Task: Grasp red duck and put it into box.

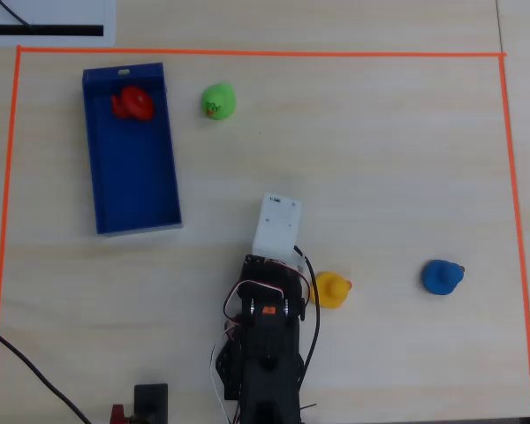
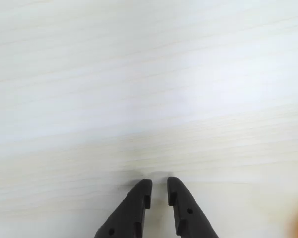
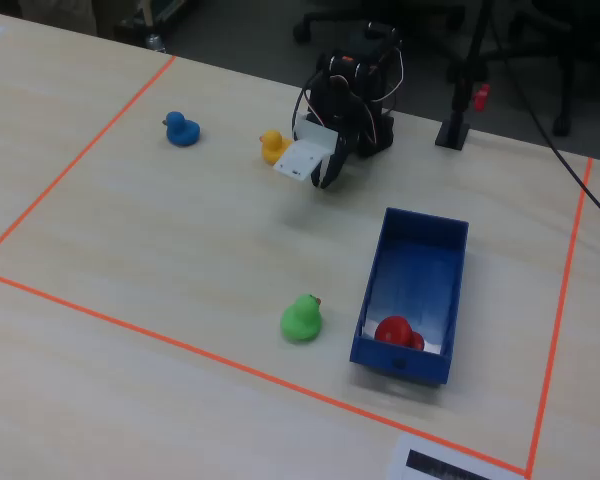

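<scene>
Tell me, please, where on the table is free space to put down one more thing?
Free: the wide patch between the green duck, the blue duck and the orange tape; also most of the box below the red duck. Crowded: around the arm and the yellow duck.

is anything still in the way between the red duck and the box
Nothing visible. The red duck already lies inside the box, at one end. The green duck sits outside, beside the box. The gripper is over bare table, holding nothing.
</scene>
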{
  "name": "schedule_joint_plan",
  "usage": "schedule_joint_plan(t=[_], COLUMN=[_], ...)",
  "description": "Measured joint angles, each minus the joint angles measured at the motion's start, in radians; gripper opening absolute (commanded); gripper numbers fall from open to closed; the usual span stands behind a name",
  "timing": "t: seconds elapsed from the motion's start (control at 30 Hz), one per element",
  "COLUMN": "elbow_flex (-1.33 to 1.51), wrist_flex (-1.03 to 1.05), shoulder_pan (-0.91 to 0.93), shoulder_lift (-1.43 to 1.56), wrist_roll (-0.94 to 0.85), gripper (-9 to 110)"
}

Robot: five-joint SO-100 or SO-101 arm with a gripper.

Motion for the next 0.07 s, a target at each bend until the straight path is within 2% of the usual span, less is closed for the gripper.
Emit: schedule_joint_plan(t=[0.07], elbow_flex=[0.000], wrist_flex=[0.000], shoulder_pan=[0.000], shoulder_lift=[0.000], wrist_roll=[0.000], gripper=[1])
